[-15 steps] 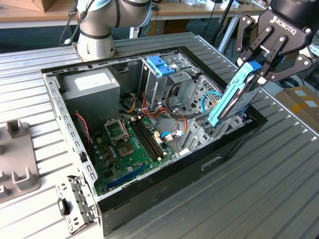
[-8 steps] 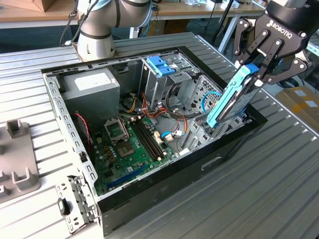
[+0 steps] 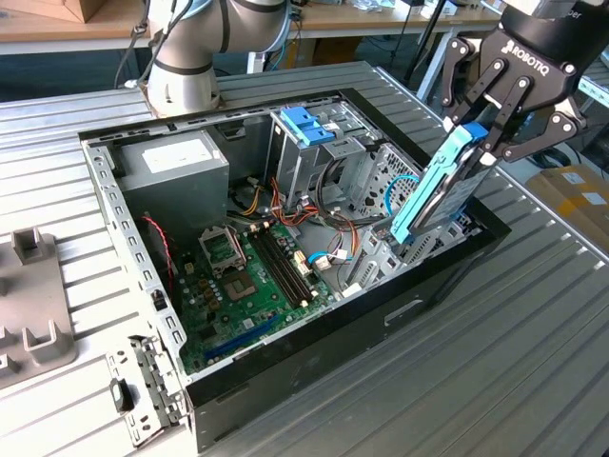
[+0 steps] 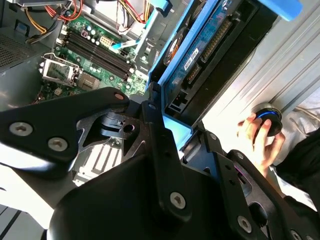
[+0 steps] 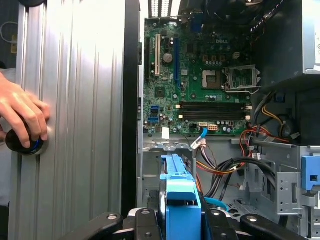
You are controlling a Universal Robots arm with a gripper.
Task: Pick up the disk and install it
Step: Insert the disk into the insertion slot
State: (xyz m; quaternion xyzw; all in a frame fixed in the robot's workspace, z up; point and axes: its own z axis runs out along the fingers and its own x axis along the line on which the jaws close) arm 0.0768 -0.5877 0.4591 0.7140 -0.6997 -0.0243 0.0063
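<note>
Step in hand: install phase. Gripper point(image 3: 481, 129) has its fingers pinched on the upper end of the disk point(image 3: 440, 190), pads on the light-blue frame; the disk hangs clear of the table point(image 3: 533, 324), tilted on edge, lower end dipping into the open computer case point(image 3: 314, 371) at the corner on the exterior view's right, just beside the drive cage point(image 3: 319, 162) and the loose cables point(image 3: 333, 257).

Judgement: pick-up looks done; seating not yet done — the lower end seems to float above the bay, though contact there is hidden.

A seating move would call for squaring the frame with the bay rails and keeping clear of the cables and the motherboard point(image 3: 252, 286).

Pose: wrist held high over the case's edge, fingers pointing down and inward. In the second wrist view the disk point(image 4: 210, 55) runs away from the fingers point(image 4: 160, 150), connector side showing. In the first wrist view a person's hand point(image 5: 22, 117) rests on a round black knob point(image 5: 22, 142) on the table — well apart from the case
</note>
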